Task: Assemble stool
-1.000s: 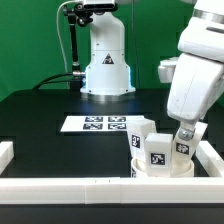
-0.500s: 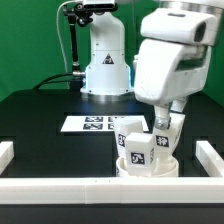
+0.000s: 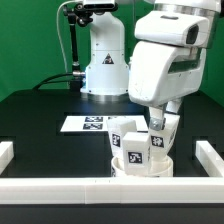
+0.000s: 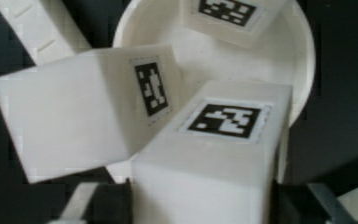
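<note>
So from where I'm sitting, the white plastic round stool seat [image 3: 139, 163] sits on the black tabletop [image 3: 50, 115] near the front white rail [image 3: 100, 188], with blocky white tagged legs [image 3: 135, 148] standing upright in it. My end effector [image 3: 157, 138] is right at the leg [image 4: 220, 150] on the exterior view's right, its long axis vertical. I honestly can't tell if the fingers are clamped.
</note>
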Motion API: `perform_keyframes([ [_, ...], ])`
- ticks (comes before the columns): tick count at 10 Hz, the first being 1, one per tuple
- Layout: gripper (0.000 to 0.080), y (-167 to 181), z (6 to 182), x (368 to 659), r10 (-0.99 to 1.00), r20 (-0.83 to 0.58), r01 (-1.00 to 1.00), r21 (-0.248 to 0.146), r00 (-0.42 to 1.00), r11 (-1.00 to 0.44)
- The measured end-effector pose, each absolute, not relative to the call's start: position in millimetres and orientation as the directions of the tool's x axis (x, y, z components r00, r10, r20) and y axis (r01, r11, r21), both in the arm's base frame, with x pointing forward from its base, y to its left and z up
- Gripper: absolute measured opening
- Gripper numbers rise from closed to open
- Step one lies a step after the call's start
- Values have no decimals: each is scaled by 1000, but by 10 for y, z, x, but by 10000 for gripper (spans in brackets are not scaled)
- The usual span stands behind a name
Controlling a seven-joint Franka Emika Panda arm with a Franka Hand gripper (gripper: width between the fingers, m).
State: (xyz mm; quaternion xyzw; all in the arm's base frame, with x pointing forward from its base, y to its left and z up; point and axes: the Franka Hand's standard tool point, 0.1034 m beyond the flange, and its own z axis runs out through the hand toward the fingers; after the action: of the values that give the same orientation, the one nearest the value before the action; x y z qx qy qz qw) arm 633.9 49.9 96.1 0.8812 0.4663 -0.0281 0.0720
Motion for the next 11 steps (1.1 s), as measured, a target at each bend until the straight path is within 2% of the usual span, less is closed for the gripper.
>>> perform_keyframes([
  [2, 367, 624, 911, 6275, 746, -103, 753, 115, 658, -648],
  [8, 367, 652, 918, 6348, 659, -40, 657, 150, 751, -739],
  [11, 367, 644, 921, 6351, 477, -5, 472, 156, 879, -868],
])
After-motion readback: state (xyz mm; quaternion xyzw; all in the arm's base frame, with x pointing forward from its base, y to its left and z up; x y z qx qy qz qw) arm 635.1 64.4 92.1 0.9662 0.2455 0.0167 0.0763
